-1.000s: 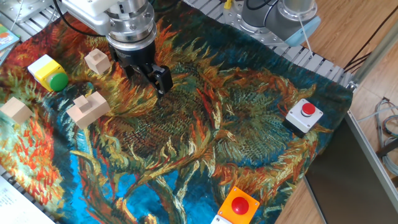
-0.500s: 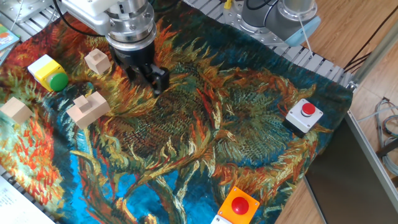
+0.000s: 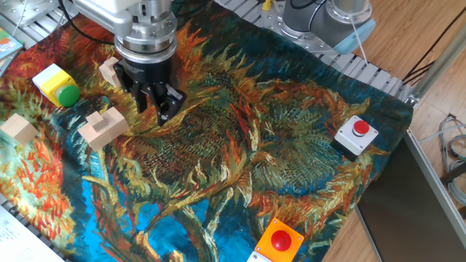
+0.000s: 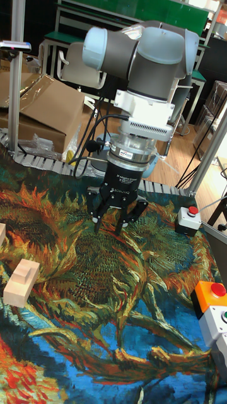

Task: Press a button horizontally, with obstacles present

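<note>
In the fixed view we see the button (image 3: pixel 68 94), a round green cap on the side of a small yellow box (image 3: pixel 51 81) with a white end. It lies on the cloth (image 3: pixel 277 145), well to the left of the gripper (image 3: pixel 154 109) and apart from it. The gripper points down at the cloth. Its dark fingers (image 3: pixel 170 102) show apart from this angle, so here we can tell the gap. One small cube (image 3: pixel 112 70) sits just behind and left of the gripper, partly hidden by it. The notched block (image 3: pixel 103 126) lies just left of the fingers, between the gripper and a second cube (image 3: pixel 20 129) farther left. A red button (image 3: pixel 360 129) lies far to the right.

In the tall view we see a clear gap between the fingertips of the gripper (image 4: pixel 115 226); it is open and holds nothing. The green button is out of frame here. The notched block (image 4: pixel 21 280) shows low to the left, and another block at the left edge is cut off.
</note>
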Controlling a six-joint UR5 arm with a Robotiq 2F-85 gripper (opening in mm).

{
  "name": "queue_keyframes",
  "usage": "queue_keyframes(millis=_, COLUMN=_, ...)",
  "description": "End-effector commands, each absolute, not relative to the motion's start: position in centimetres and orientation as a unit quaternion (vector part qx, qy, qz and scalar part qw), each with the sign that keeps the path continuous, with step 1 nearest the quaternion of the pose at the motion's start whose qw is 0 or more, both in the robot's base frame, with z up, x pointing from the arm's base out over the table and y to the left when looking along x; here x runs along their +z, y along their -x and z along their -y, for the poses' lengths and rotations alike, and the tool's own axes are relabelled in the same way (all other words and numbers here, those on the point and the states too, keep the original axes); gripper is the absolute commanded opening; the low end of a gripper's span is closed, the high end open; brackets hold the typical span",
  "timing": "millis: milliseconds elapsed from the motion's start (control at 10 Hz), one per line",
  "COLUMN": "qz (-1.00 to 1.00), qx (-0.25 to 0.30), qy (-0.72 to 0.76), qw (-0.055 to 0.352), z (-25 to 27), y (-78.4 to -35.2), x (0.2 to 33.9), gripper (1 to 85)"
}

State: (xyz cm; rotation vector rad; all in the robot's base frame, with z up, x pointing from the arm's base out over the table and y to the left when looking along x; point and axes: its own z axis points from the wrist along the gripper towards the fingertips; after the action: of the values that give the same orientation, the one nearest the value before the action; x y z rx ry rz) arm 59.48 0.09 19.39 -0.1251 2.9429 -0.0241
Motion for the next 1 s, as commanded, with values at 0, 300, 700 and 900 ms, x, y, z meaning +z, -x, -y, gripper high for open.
queue_keyframes(millis=0, qz=-0.993, qx=-0.017, qy=0.053, qw=0.108, z=0.4, y=-60.0, x=19.6, gripper=23.3)
queue_keyframes(millis=300, qz=-0.992, qx=-0.016, qy=0.054, qw=0.11, z=0.3, y=-60.1, x=19.6, gripper=1.3)
queue_keyframes(millis=700, qz=-0.986, qx=0.011, qy=0.088, qw=0.144, z=-1.5, y=-61.7, x=20.1, gripper=1.3)
queue_keyframes(millis=900, qz=-0.982, qx=0.006, qy=0.121, qw=0.144, z=-1.4, y=-61.7, x=20.1, gripper=1.3)
